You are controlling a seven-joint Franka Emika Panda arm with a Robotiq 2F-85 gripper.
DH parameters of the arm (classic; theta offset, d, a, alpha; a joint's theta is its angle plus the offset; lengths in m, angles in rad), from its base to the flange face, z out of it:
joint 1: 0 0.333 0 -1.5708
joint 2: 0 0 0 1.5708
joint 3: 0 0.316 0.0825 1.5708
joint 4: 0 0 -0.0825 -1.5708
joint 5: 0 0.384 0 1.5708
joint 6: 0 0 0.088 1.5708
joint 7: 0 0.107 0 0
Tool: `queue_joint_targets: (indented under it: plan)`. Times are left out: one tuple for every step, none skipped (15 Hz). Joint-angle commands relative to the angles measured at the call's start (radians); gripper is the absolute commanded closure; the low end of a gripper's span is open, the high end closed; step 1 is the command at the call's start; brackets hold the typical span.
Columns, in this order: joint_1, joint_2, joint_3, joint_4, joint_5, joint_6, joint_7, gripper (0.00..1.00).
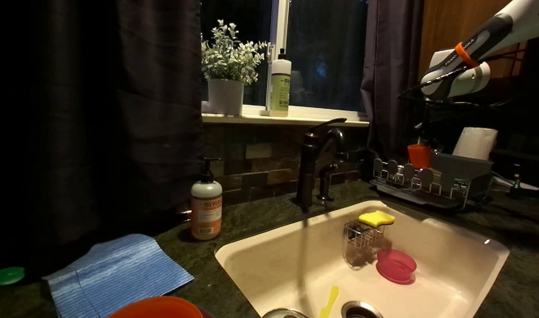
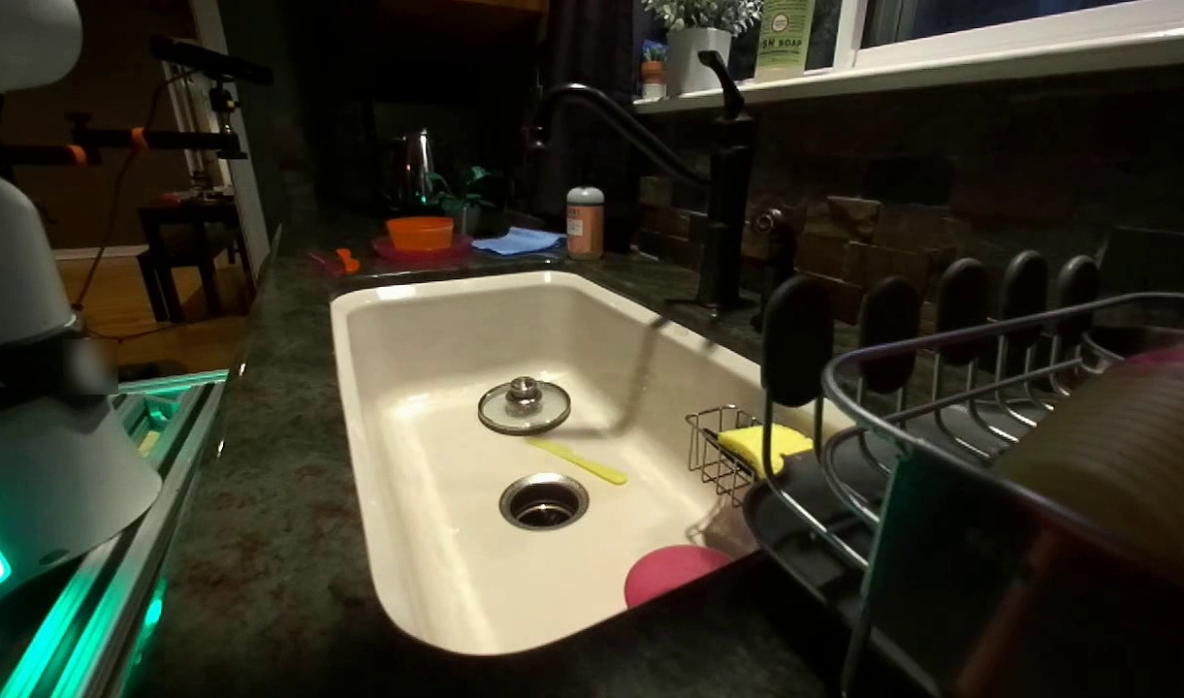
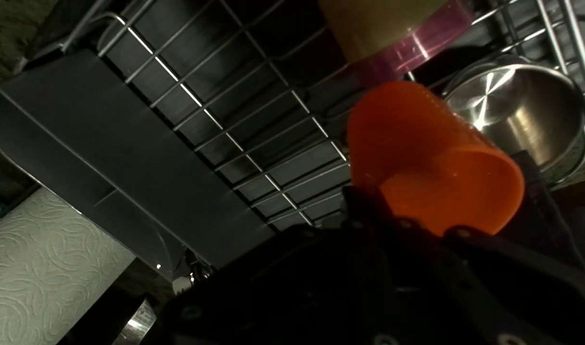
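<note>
Orange cup (image 3: 436, 158): over the dish rack (image 3: 247, 156) in the wrist view, near the steel pot (image 3: 527, 115); whether its base touches the wires, cannot tell.
Pincer (image 3: 369, 203): clenched, apparently on the cup's wall; tips half lost in shadow.
Sink (image 2: 436, 543): 1 pink bowl (image 1: 396, 266), 1 yellow utensil (image 2: 580, 461), 1 glass lid (image 2: 524, 399).
Rack stage: grasp looks made, rack reached; letting go not yet done, by my reading.

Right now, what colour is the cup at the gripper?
Orange; the cup shows best in the wrist view.
</note>
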Motion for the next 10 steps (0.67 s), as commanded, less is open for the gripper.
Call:
queue_joint_targets:
  plan:
    - [0.008,0.026,-0.014,0.029,0.044,-0.033,-0.043,0.99]
    - [0.007,0.029,-0.013,0.03,0.054,-0.038,-0.054,0.99]
    - [0.007,0.031,-0.012,0.031,0.062,-0.045,-0.063,0.99]
    - [0.006,0.033,-0.011,0.035,0.069,-0.058,-0.072,0.99]
    - [0.006,0.033,-0.01,0.037,0.079,-0.072,-0.083,0.99]
    - [0.005,0.034,-0.008,0.042,0.089,-0.092,-0.096,0.99]
    - [0.005,0.036,-0.009,0.047,0.091,-0.114,-0.104,0.99]
    - [0.005,0.039,-0.011,0.058,0.089,-0.141,-0.109,0.99]
    - [0.005,0.042,-0.012,0.069,0.088,-0.169,-0.113,0.99]
    - [0.005,0.045,-0.012,0.083,0.087,-0.199,-0.115,0.99]
